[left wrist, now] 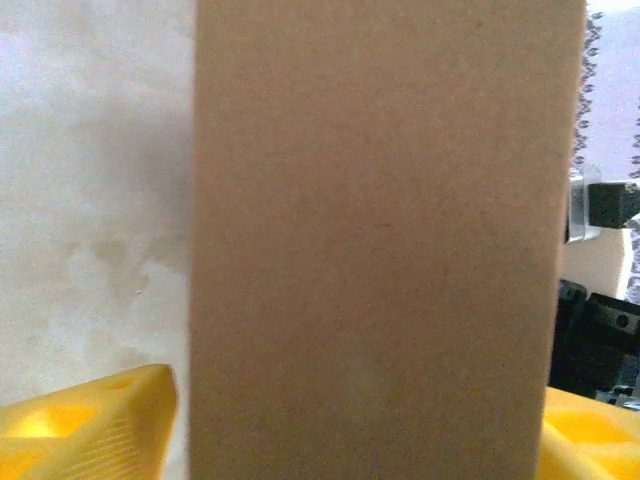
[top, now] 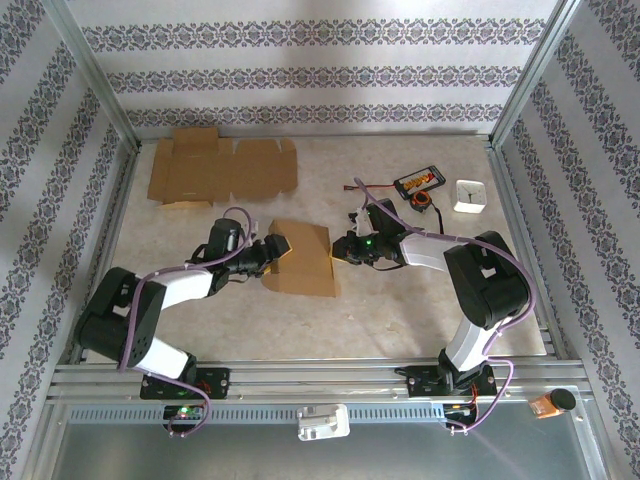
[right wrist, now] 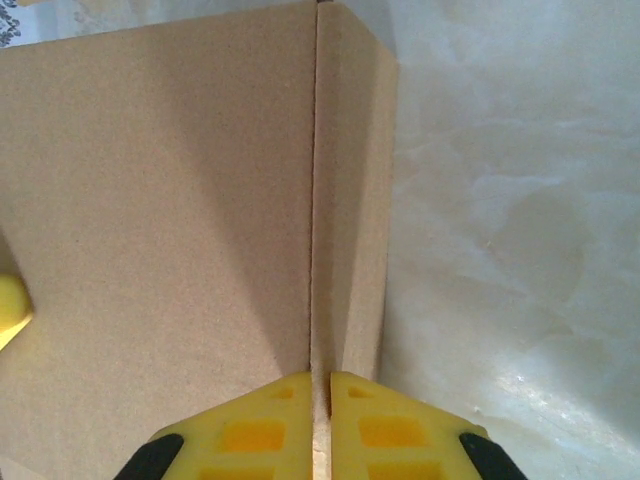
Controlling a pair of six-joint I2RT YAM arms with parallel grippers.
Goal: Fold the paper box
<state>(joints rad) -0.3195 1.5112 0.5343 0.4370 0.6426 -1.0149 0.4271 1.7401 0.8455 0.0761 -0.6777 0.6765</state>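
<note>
The paper box (top: 300, 258) is a half-folded brown cardboard piece in the middle of the table, between both arms. My right gripper (top: 341, 250) pinches its right edge. In the right wrist view the yellow fingers (right wrist: 250, 430) are shut on a thin upright cardboard wall (right wrist: 345, 200), gripper midpoint (right wrist: 322, 385). My left gripper (top: 268, 250) is at the box's left side. In the left wrist view a wide brown panel (left wrist: 380, 240) stands between the spread yellow fingers (left wrist: 90, 425), gripper midpoint (left wrist: 360, 420). A thin strip of table shows beside the left finger.
A flat, unfolded cardboard blank (top: 222, 168) lies at the back left. A phone-like device (top: 418, 182) with a cable and a small white cube (top: 469, 196) sit at the back right. Metal frame rails (top: 300, 372) border the table.
</note>
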